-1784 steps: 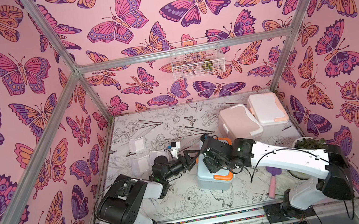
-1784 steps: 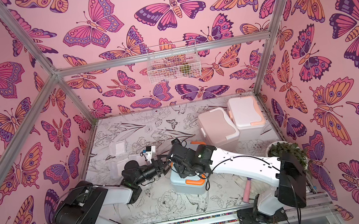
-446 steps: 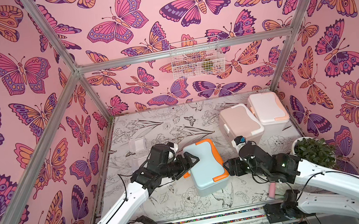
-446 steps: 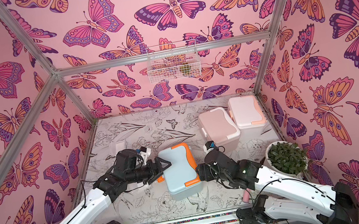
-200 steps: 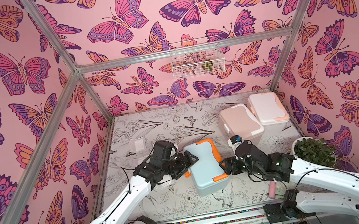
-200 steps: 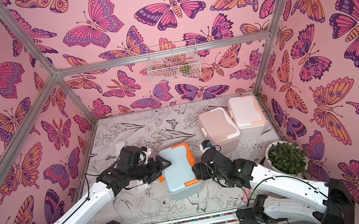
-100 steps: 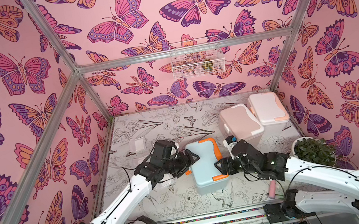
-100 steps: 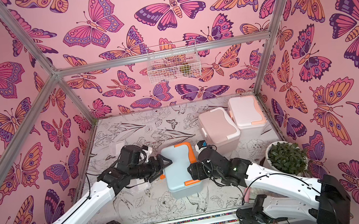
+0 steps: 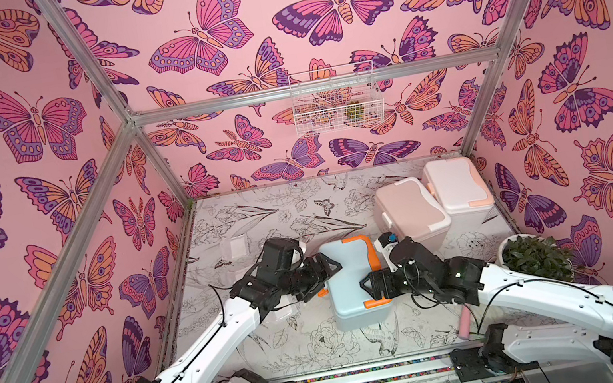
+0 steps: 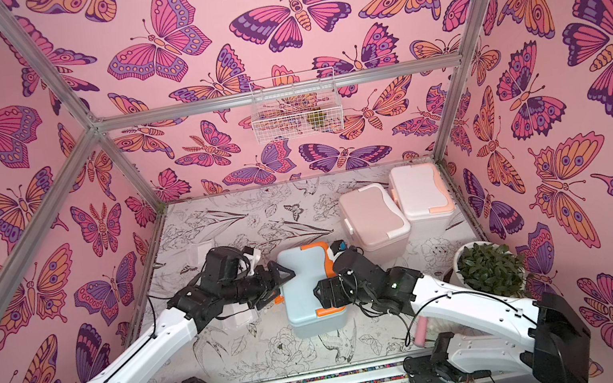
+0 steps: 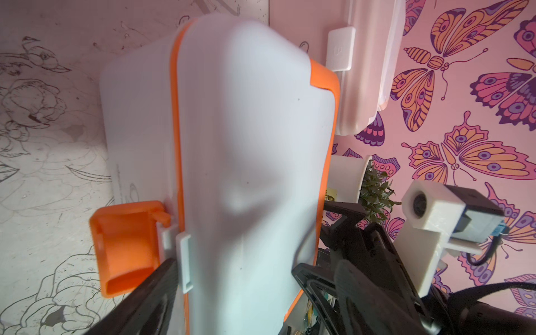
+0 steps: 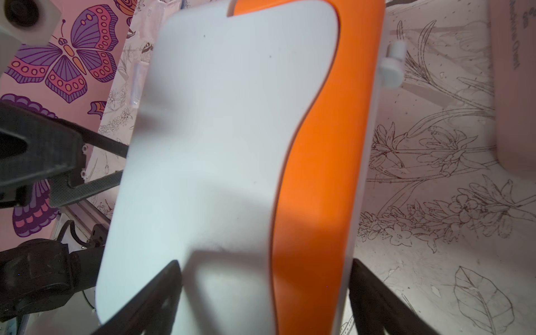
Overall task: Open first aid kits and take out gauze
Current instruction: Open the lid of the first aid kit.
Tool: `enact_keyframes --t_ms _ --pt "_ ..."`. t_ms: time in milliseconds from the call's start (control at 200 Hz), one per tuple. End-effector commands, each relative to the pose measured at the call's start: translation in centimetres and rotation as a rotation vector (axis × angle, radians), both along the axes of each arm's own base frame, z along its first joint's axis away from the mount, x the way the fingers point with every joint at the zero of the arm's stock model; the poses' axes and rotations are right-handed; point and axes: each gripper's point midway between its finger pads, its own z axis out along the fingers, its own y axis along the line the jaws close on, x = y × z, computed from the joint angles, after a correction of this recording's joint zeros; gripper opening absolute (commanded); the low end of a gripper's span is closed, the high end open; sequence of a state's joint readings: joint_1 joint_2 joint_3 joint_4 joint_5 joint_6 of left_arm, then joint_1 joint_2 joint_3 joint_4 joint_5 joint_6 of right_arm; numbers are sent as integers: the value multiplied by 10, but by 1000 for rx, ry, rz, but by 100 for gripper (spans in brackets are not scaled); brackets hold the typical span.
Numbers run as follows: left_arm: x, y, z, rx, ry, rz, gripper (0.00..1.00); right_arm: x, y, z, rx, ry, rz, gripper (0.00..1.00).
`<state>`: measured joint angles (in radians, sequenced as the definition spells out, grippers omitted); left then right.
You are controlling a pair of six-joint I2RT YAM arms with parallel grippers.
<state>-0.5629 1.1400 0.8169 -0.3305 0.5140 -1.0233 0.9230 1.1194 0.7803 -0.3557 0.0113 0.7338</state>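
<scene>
In both top views I see the blue kit [image 9: 352,273] [image 10: 303,285] near the middle of the worktop [image 9: 291,212], with the left gripper [image 9: 332,279] at its left side and the right gripper [image 9: 367,289] at its right. The pink kit [image 9: 411,213] and white kit [image 9: 457,186] touch in the back right corner, and 3 gauze packets lie on the left part of the worktop. Left wrist view: the orange latch [image 11: 124,246] hangs flipped outward and my jaws straddle the lid; I cannot tell whether they clamp. Right wrist view: the jaws are spread, 1 finger over the lid and 1 beyond the orange handle [image 12: 324,145].
</scene>
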Motion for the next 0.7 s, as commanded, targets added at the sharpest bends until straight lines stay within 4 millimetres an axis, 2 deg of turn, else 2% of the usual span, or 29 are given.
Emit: enact_keyframes --t_ms 0,180,546,696 --pt "1 -19 35 -137 -60 -69 86 -8 7 -2 4 53 43 94" --pt "0 -22 47 -174 -82 -77 86 -8 9 3 21 51 41 100" --pt "-1 -22 53 -197 -89 -75 86 -5 -14 17 -48 10 -11 99" --pt "0 -24 61 -214 -102 -81 87 -7 -19 25 -56 -3 -11 99"
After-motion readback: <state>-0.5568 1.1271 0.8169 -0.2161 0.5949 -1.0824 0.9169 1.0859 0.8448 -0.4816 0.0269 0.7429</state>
